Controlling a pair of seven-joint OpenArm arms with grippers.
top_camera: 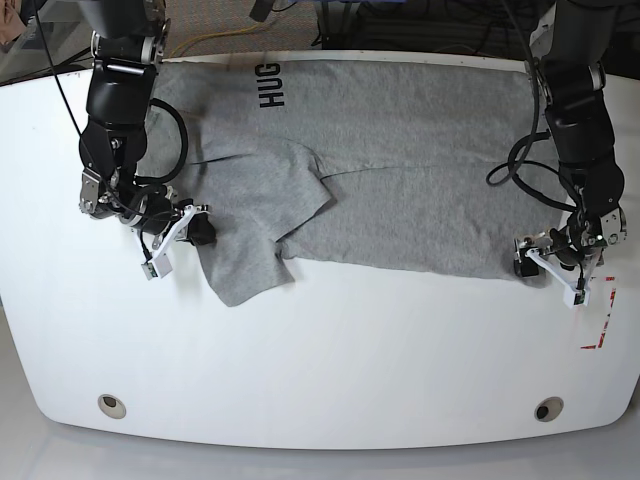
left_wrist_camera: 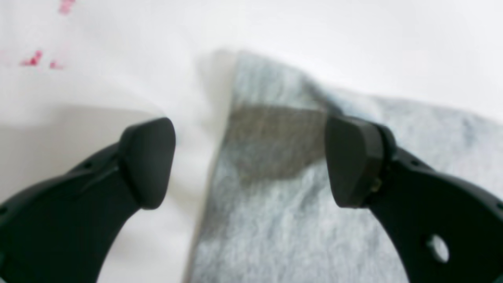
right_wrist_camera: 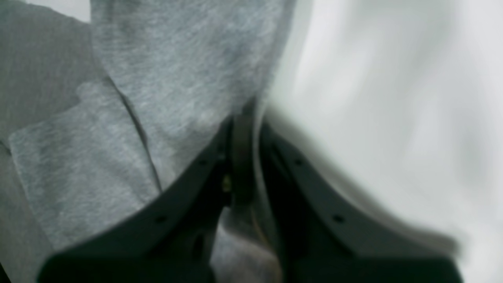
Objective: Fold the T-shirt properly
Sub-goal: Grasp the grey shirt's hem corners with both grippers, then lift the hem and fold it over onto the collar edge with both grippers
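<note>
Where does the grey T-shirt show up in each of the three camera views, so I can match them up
Left wrist: T-shirt fills the lower centre and right, its corner edge between the open left end effector.
Right wrist: it covers the left half, pinched in the shut right end effector.
Base: spread across the table's far half.
Shared landmark: the white table.

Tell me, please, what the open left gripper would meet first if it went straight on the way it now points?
Most likely the T-shirt: in the wrist view the left gripper stands open astride the grey fabric's edge, one finger over cloth, the other over the white table. Depth is unclear, so the table could come first.
</note>
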